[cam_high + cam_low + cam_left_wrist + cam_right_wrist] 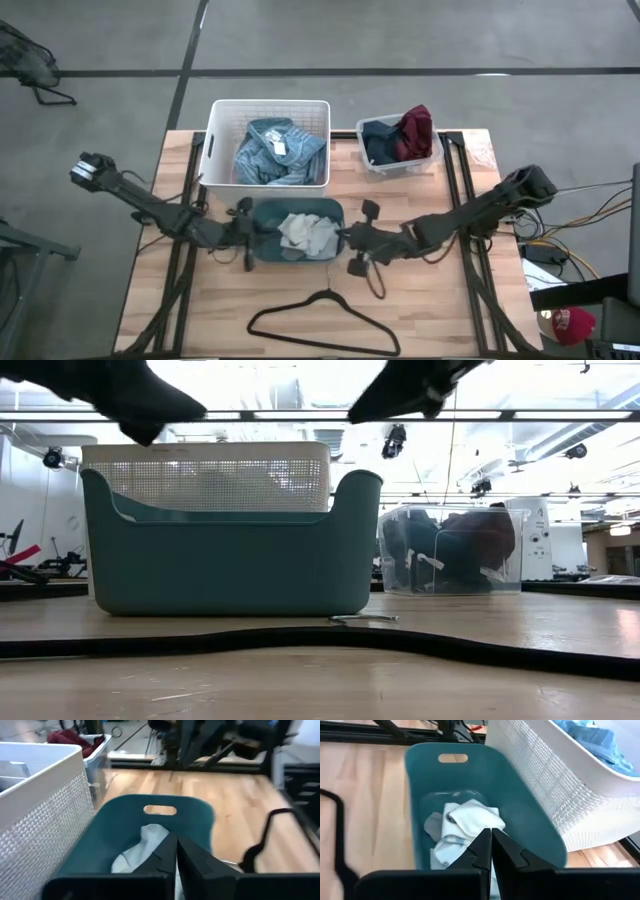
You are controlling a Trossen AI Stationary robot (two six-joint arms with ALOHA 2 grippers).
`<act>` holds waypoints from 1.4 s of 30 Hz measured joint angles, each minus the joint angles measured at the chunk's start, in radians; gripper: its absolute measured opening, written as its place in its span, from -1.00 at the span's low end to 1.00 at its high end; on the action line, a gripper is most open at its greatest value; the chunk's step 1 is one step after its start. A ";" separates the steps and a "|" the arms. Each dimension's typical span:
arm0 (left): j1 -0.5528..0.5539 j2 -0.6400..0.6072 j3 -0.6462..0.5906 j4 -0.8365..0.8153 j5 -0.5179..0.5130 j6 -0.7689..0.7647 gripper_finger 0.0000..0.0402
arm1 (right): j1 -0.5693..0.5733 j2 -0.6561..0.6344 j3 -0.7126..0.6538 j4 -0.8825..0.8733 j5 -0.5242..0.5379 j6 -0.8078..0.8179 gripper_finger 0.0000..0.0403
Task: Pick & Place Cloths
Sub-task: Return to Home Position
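– Since both arms are at the teal bin, what is the state of the sorting?

– Taking that bin as the dial's centre in the high view, the small pale socks lie heaped on its floor. The white bin at twelve o'clock holds the light blue striped garment. The clear bin at about two o'clock holds the navy piece with the maroon piece beside it, touching.

– Anything loose on the table?

– No garment that I can find. Only the black hanger lies there, at six o'clock, apart from every bin. No pink garment shows in any view; it may be buried under another.

– And the grippers?

– The left gripper hangs at nine o'clock over the bin's end, the right gripper at three o'clock over the opposite end. On each, the jaws are together and carry nothing.

– Your finding?

– In my judgement the placing is finished: every cloth in view sits in a bin. What is left is to draw both arms clear of the bin to their rest posture, which is not yet done.
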 joint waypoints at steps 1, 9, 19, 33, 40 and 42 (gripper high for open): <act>-0.012 -0.030 -0.016 0.002 0.000 0.000 -0.94 | 0.008 -0.024 -0.023 0.008 0.000 0.000 -0.96; -0.111 -0.305 -0.203 0.049 0.003 0.037 -0.94 | 0.051 -0.244 -0.258 0.222 -0.107 -0.034 -0.96; -0.116 -0.544 -0.335 0.080 0.120 0.109 -0.94 | 0.018 -0.503 -0.571 0.510 -0.378 -0.121 -0.96; -0.118 -0.780 -0.420 0.007 0.140 0.165 -0.94 | 0.018 -0.921 -0.807 0.497 -0.368 -0.182 -0.96; -0.118 -0.894 -0.439 -0.023 0.142 0.280 -0.94 | 0.018 -1.124 -0.897 0.439 -0.367 -0.186 -0.96; -0.118 -0.917 -0.437 -0.017 0.145 0.264 -0.94 | 0.018 -1.174 -0.921 0.414 -0.367 -0.188 -0.96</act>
